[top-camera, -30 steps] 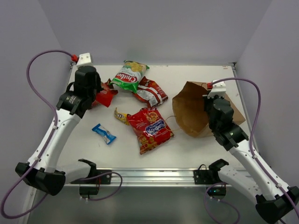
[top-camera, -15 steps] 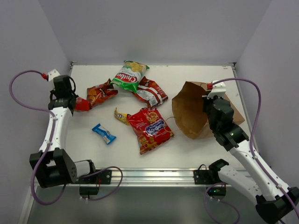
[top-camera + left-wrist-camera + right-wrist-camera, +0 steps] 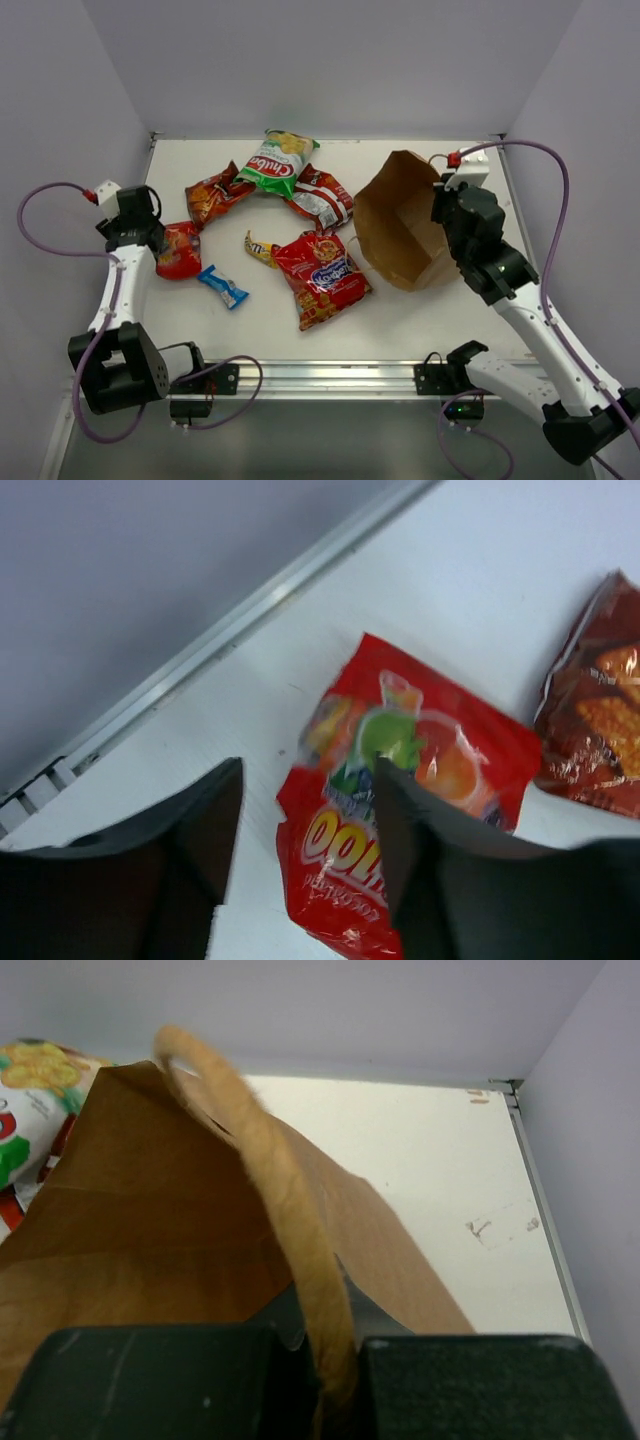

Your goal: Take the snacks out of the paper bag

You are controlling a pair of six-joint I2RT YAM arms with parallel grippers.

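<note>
- Currently, your paper bag (image 3: 395, 225) sits on the right half of the table (image 3: 420, 160). Its long axis runs far to near, with the mouth gaping open.
- It is plain brown kraft, creased, with no print.
- Your right gripper (image 3: 320, 1365) has its jaws clenched on the bag's twisted handle (image 3: 262, 1150).
- Your left gripper (image 3: 308, 770) hangs with jaws released over a red fruit-printed packet (image 3: 450, 770) lying flat; its yellow lettering is only partly legible.
- Left of the bag lie a green-white chip bag (image 3: 275, 160) reading "Chio", a large red bag (image 3: 322, 275) and a blue bar (image 3: 222, 286).
</note>
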